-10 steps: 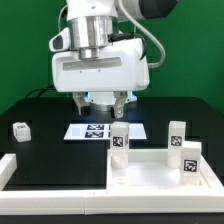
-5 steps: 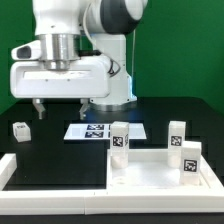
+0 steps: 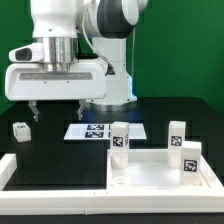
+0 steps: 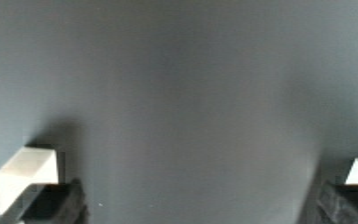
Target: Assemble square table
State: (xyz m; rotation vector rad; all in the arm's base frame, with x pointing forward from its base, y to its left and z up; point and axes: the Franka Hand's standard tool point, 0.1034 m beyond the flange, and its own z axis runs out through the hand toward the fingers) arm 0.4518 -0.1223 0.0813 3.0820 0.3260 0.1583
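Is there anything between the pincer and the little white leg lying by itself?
Nothing visible. The pincer hangs open above the black table, and the loose leg lies off to one side of it, toward the exterior view's left, with only bare table around.

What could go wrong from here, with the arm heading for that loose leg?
Pincer hangs open, off to the side of the loose leg; descending misaligned could knock it away. The wrist view shows the leg at the lower left, beside the finger. Three legs already stand in the top; a return swing might clip them.
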